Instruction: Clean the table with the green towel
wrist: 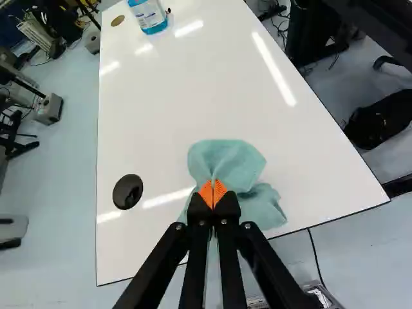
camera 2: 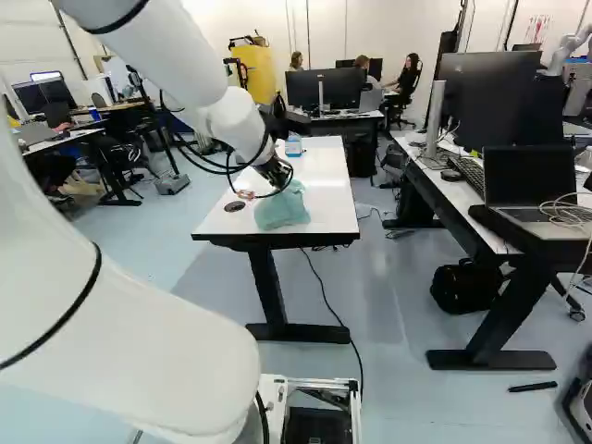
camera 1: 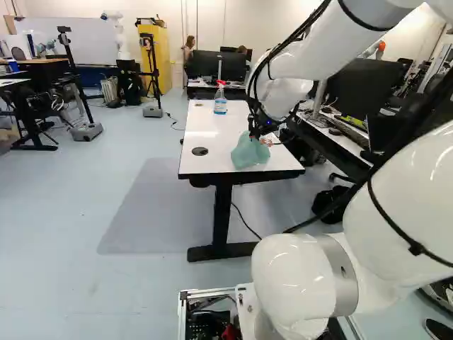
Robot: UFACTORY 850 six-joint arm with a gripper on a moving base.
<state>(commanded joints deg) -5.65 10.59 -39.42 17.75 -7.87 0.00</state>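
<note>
Green towel: The green towel (wrist: 225, 161) is seen on the white table (camera 1: 212, 131), close to its near edge, a little to the right of the middle of this edge. It is crumpled, and its cloth is gathered up at the fingertips.
Gripper: The black gripper (camera 1: 255, 134) is held low above the near part of the table. In the wrist view, its jaws are closed on a fold of the towel, and the orange pads (wrist: 205, 192) are seen almost together.
White arm: It is stretched forward from the base (camera 2: 277, 388), over the near end of the table.
Black grommet: The round black grommet (wrist: 127, 192) is set in the table top near the left edge, beside the towel but apart from it.
Spray bottle: The spray bottle (camera 1: 220, 106), with blue liquid and a red and white head, is placed upright toward the far edge, well apart from the towel.
Laptop: An open laptop (camera 2: 532, 180) is seen at the right of the right base view.
Black bag: The black bag (camera 2: 465, 287) is left on the floor, to the right of the table.
</note>
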